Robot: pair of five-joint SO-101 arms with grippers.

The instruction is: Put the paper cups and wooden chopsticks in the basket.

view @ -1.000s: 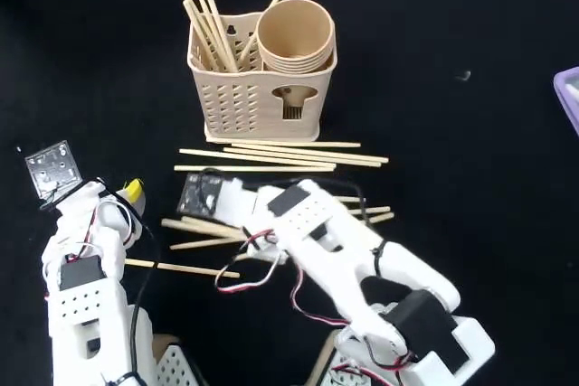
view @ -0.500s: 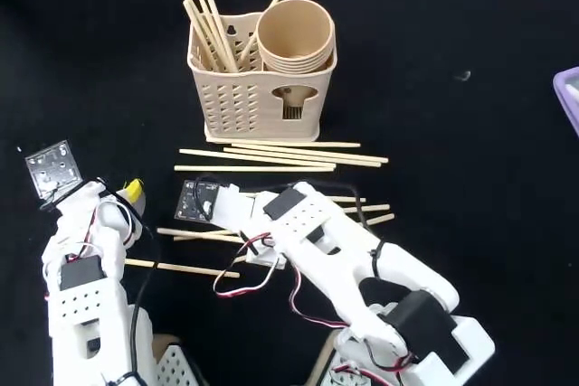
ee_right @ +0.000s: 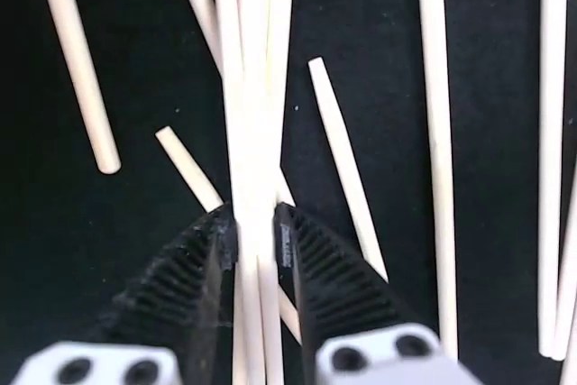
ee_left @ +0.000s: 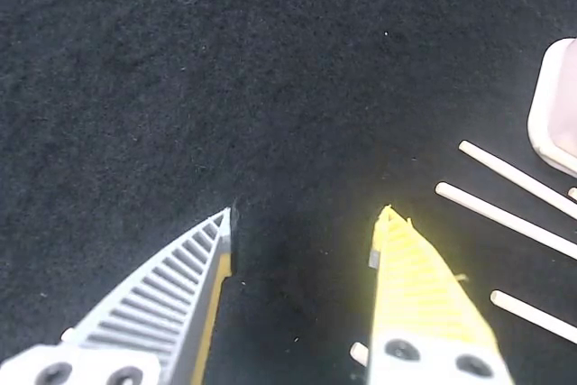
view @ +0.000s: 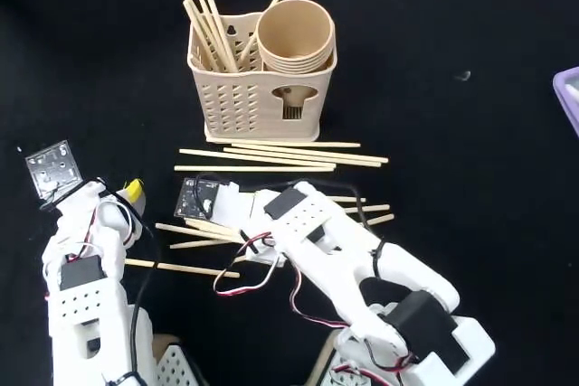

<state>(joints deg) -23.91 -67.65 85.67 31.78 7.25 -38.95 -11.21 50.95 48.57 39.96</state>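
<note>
1. The left gripper [view: 128, 194] rests at about 8 o'clock on the table. Its jaws are released and stand apart over bare black cloth. I judge that it is parked here so that it does not disturb the other arm.
2. One single chopstick [view: 181, 268] lies flat at the 3 o'clock side of the left arm, apart from both grippers.
3. The right gripper [ee_right: 254, 218] is near the middle of the table, with its jaws clenched on the held chopsticks [ee_right: 252, 87], a small bundle. The sticks pass between the two pads and run on beyond the tips. It probably grasps several together to save trips.
4. The basket [view: 237, 106] stands at 12 o'clock. The paper cups [view: 296, 32] are stacked in its 3 o'clock compartment. The stored chopsticks [view: 213, 29] lean upright in its 9 o'clock compartment, probably the place for the bundle too.
5. The loose chopsticks [view: 280, 155] lie flat at 6 o'clock of the basket, between it and the right gripper, so the task is not finished.
</note>
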